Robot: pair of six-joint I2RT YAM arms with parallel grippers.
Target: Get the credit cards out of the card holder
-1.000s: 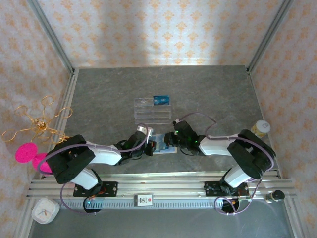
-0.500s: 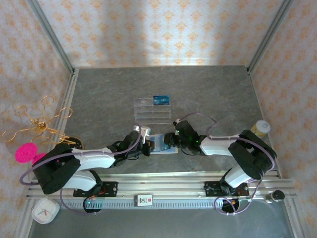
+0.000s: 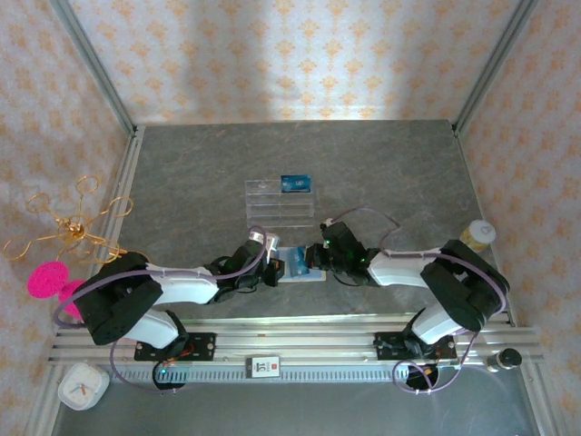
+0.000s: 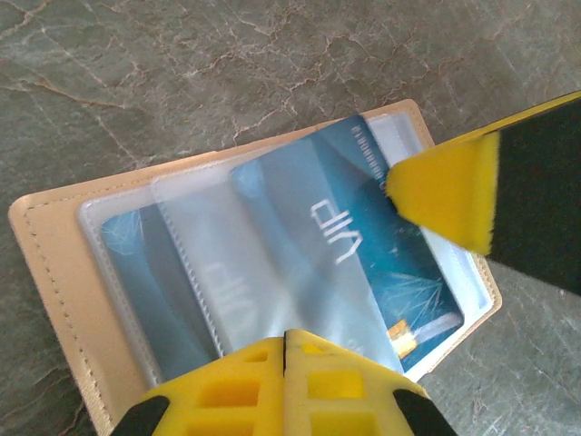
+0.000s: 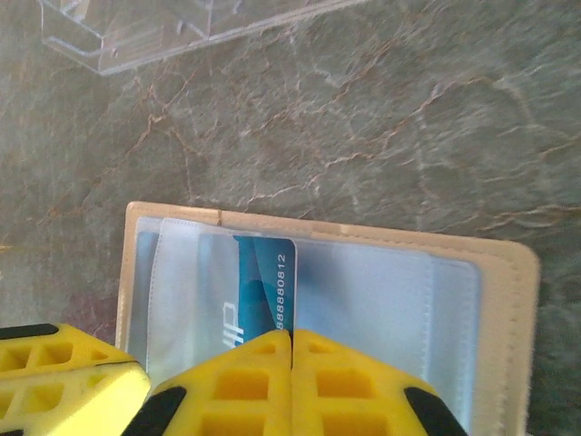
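I see my left gripper (image 3: 273, 269) jaws pressed together, my right gripper (image 3: 314, 258) pressed closed, both arms stretched low, tips near each other.

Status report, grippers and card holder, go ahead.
Left gripper closed over the card holder. Right gripper at its other edge, also closed. Blue credit card still pocketed. Nothing in the way.

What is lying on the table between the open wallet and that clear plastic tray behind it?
Nothing: in the top view, bare grey table separates the card holder from the clear tray, which holds one blue card.
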